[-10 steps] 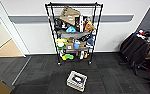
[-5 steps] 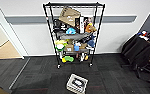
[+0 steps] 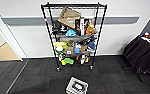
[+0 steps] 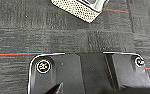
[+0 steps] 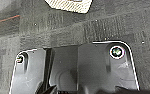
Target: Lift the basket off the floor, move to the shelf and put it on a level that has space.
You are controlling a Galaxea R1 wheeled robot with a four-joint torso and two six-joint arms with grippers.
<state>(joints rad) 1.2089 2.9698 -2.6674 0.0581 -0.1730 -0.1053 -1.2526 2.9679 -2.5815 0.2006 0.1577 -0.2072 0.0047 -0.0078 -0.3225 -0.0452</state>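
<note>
So the whole head view has slid a bit versus half a second ago: the shelf (image 3: 73, 35) looks larger and the basket (image 3: 77, 86) sits lower, near the bottom edge just right of centre. We read that as the camera moving, so we're closing in on the basket, which is still down on the floor (image 3: 36, 75), not lifted yet. The top level (image 3: 73, 5) of the shelf looks bare, while the tiers below are crammed. The wrist views add what the head view lacks: woven basket wall close up at the upper edge of each frame, carpet below. As for the fingers, we can't tell how open either set is.
</note>
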